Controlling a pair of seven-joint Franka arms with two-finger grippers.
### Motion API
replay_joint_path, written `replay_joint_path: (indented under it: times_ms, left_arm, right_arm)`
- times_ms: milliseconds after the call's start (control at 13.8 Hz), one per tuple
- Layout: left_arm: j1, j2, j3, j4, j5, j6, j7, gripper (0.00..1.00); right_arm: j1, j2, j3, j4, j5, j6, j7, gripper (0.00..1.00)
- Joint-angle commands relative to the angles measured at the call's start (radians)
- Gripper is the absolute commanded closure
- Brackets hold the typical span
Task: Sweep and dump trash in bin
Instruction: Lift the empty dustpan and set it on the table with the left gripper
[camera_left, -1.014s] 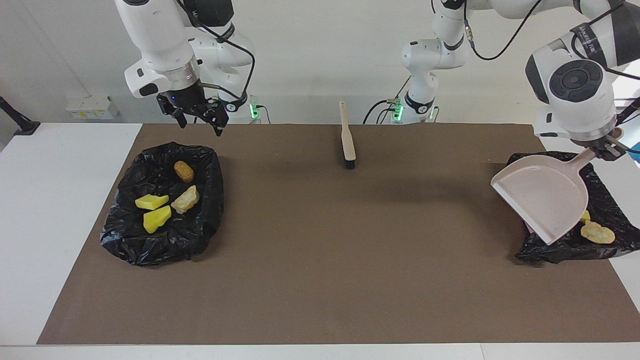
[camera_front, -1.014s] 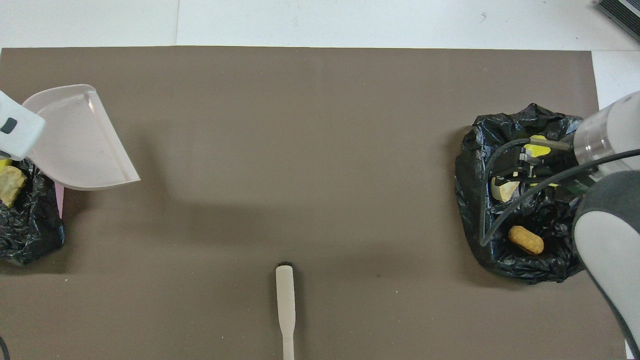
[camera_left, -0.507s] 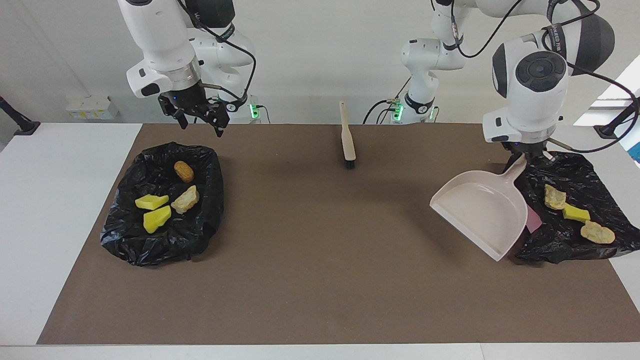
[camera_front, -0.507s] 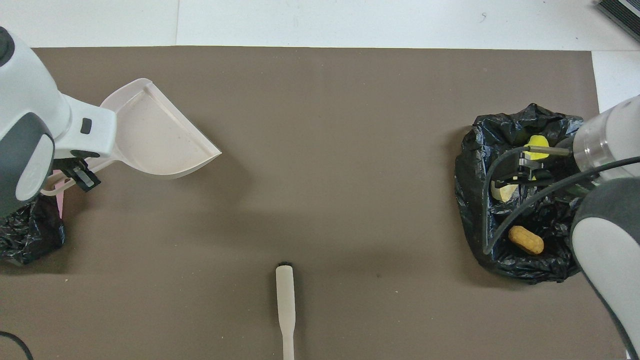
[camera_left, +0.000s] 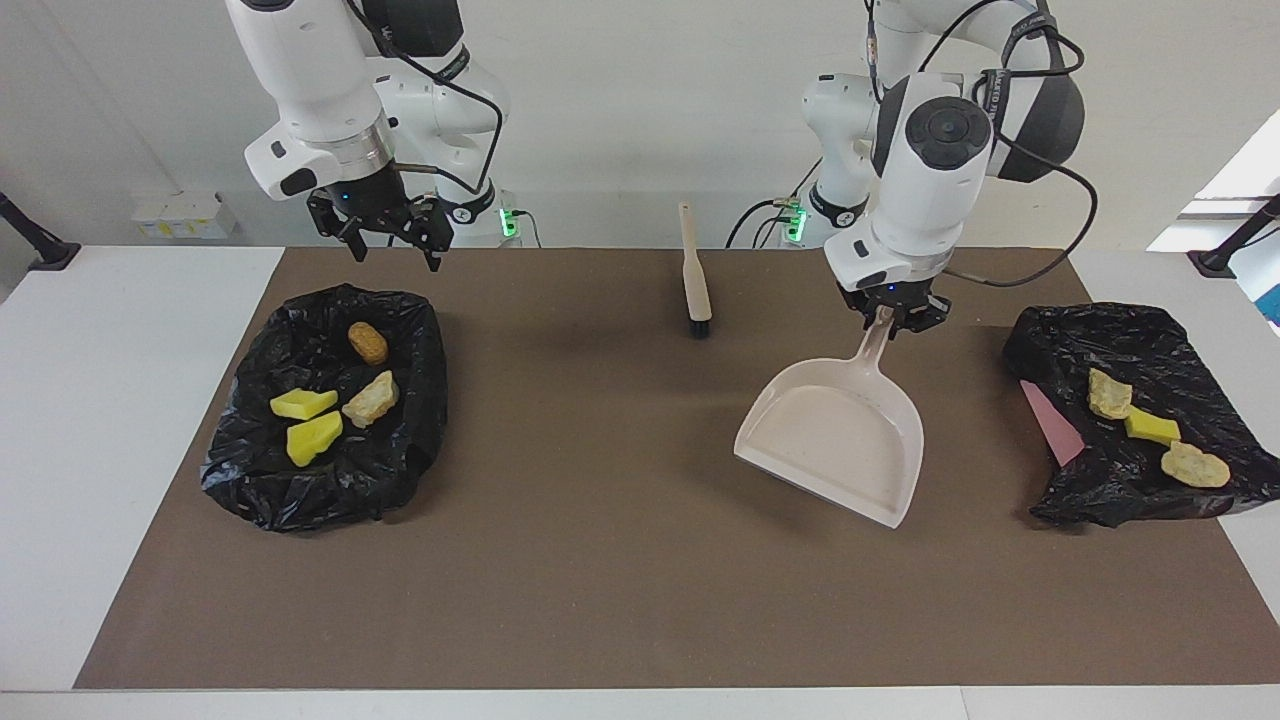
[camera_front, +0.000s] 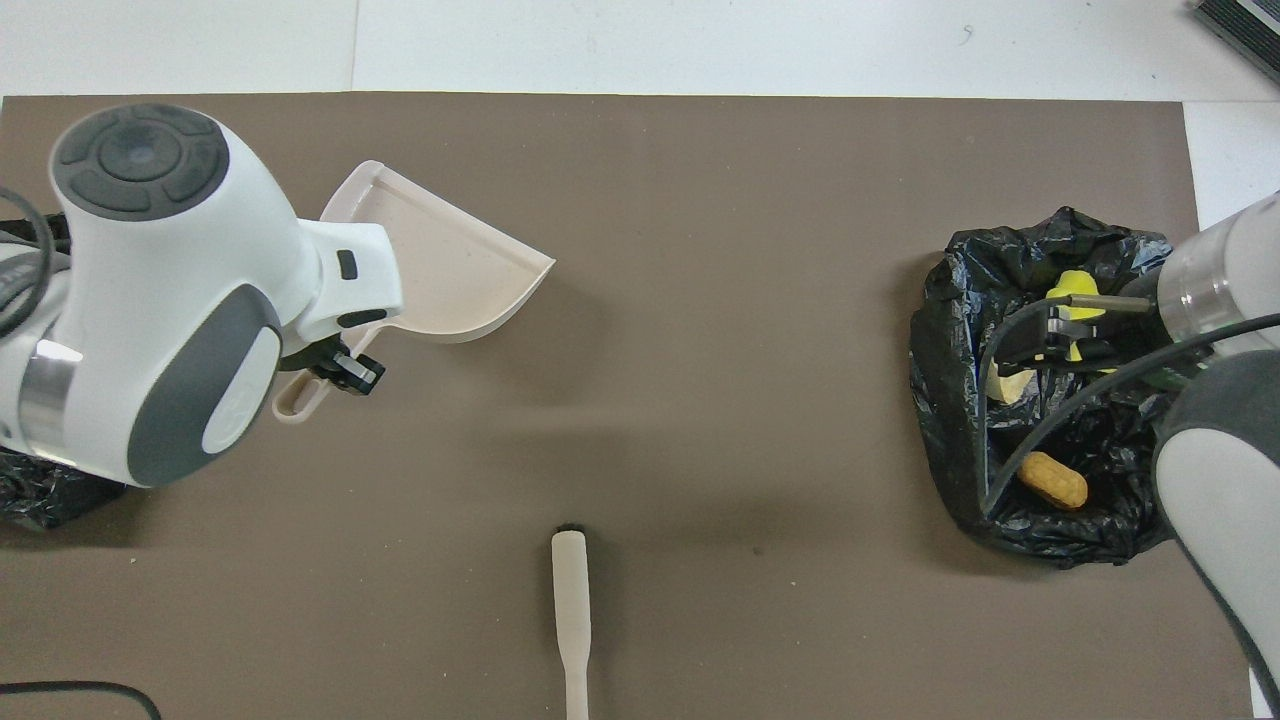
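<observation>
Mat (camera_left: 620, 560): brown, on white table (camera_left: 90, 400) | left gripper (camera_left: 893, 318) clamps dustpan (camera_left: 835, 445) | right gripper (camera_left: 385, 232) apart

Two high cameras, facing opposite ways, share the mat (camera_left: 620, 560).

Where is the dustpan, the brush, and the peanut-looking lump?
dustpan (camera_left: 835, 445), facing view, middle of the empty scoop.
brush (camera_left: 695, 270), facing view, middle of its pale handle.
peanut-looking lump (camera_left: 367, 343), facing view, its middle, in the black bag.
</observation>
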Motion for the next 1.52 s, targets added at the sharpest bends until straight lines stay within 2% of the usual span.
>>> replay_joint_path:
  times_ms: [0,145,290,435,507,579,869,1086,1304,1448]
  left_arm:
    - [-0.101,0.057,0.017,-0.028,-0.026,0.102,-0.215,1.00]
    - [-0.155,0.093,0.017,-0.090,-0.084,0.235,-0.362,1.00]
    - [-0.214,0.088,0.019,-0.208,-0.088,0.383,-0.440,1.00]
    - [-0.231,0.075,0.019,-0.252,-0.088,0.434,-0.574,1.00]
    - [-0.229,0.076,0.019,-0.246,-0.088,0.431,-0.599,0.80]
    - [-0.228,0.076,0.019,-0.244,-0.088,0.431,-0.622,0.01]
    - [-0.189,0.023,0.039,-0.203,-0.088,0.396,-0.610,0.00]
    - [-0.088,-0.043,0.054,-0.148,-0.086,0.370,-0.591,0.00]
    - [-0.001,-0.031,0.056,-0.010,-0.088,0.240,-0.498,0.00]
    - [0.062,-0.034,0.057,0.032,-0.104,0.199,-0.427,0.00]
  right_arm:
    - [-0.024,-0.023,0.011,-0.029,0.005,0.028,-0.041,0.00]
    - [-0.043,-0.020,0.011,-0.026,0.005,0.028,-0.039,0.00]
    - [-0.049,-0.017,0.011,-0.025,0.005,0.028,-0.039,0.00]
    - [-0.049,-0.017,0.011,-0.023,0.005,0.028,-0.036,0.00]
    - [-0.052,-0.017,0.011,-0.023,0.005,0.028,-0.039,0.00]
    - [-0.061,-0.017,0.011,-0.023,0.005,0.028,-0.038,0.00]
    - [-0.061,-0.017,0.012,-0.025,0.005,0.027,-0.039,0.00]
    - [-0.061,-0.017,0.012,-0.023,0.005,0.027,-0.039,0.00]
    - [-0.061,-0.017,0.012,-0.023,0.005,0.027,-0.039,0.00]
    - [-0.061,-0.017,0.012,-0.023,0.005,0.028,-0.042,0.00]
